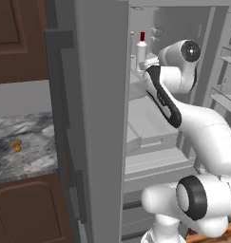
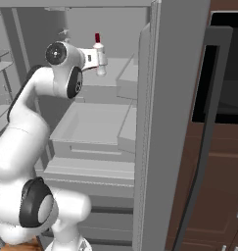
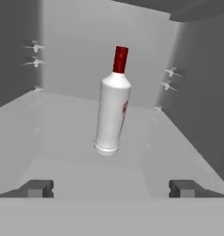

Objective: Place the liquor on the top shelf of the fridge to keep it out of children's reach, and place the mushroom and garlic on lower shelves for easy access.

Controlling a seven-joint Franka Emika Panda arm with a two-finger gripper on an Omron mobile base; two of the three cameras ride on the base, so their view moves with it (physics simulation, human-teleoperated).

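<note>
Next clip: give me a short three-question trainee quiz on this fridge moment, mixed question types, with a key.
1. True or false: the gripper is clamped on the liquor.
2. Where does the liquor stand? A) on the top shelf of the fridge B) on the marble counter C) in the raised-edge tray
3. Fill in: the mushroom lies on the ____.

Key
1. False: the jaws stand wide open, with the bottle upright on the shelf beyond the fingertips.
2. A
3. counter, left of the fridge in the left base view.
</note>
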